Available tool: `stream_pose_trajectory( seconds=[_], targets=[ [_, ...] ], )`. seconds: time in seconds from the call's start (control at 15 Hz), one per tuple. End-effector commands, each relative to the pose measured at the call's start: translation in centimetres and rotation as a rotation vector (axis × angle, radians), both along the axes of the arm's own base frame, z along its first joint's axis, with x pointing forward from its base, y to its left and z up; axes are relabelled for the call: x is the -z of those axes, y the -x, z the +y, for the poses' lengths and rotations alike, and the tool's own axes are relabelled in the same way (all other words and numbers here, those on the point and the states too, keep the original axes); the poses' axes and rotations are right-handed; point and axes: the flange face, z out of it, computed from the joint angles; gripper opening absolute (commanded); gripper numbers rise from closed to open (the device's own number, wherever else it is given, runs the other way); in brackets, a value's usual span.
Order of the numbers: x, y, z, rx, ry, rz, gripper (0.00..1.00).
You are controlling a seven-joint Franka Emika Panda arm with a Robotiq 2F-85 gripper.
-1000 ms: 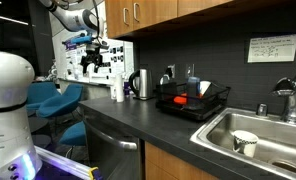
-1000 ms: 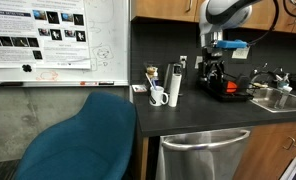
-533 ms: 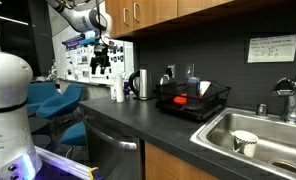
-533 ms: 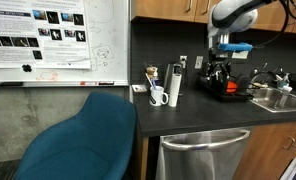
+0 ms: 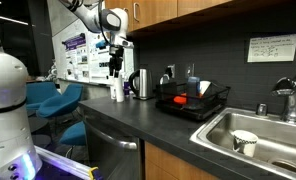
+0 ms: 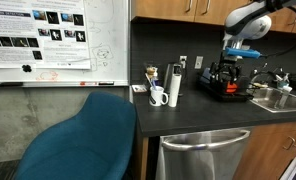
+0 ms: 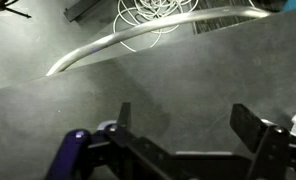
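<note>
My gripper (image 5: pixel 115 64) hangs in the air above the dark countertop (image 5: pixel 138 115), its fingers pointing down. It shows in both exterior views, and in one of them (image 6: pixel 231 66) it hovers just above the black dish rack (image 6: pixel 226 88). In the wrist view the gripper (image 7: pixel 188 130) is open and empty, with bare grey counter between its two black fingers. A curved metal bar (image 7: pixel 138 40) and white wire loops (image 7: pixel 153 14) lie at the top of that view. A steel kettle (image 5: pixel 141 84) stands beside the dish rack (image 5: pixel 193 100).
A white mug (image 6: pixel 158 96) and a tall white cylinder (image 6: pixel 173 85) stand at the counter's end. A sink (image 5: pixel 273 128) holds a white cup (image 5: pixel 245 142), with a faucet (image 5: pixel 287 98) behind. Wooden cabinets (image 5: pixel 153 12) hang overhead. A blue chair (image 6: pixel 83 140) stands by a whiteboard (image 6: pixel 58 40).
The arm has swung along the counter, away from the whiteboard end and toward the kettle and dish rack. The gripper stays open and empty.
</note>
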Motion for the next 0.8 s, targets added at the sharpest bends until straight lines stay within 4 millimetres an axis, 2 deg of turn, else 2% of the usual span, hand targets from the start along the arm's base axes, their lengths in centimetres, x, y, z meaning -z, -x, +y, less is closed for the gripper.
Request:
stream_pose_trajectory(
  seconds=[0.0, 0.73],
  targets=[
    [-0.2, 0.2, -3.1, 0.128, 0.018, -0.05, 1.0],
    [-2.0, 0.2, -11.2, 0.306, 0.076, -0.142, 1.0]
  ],
)
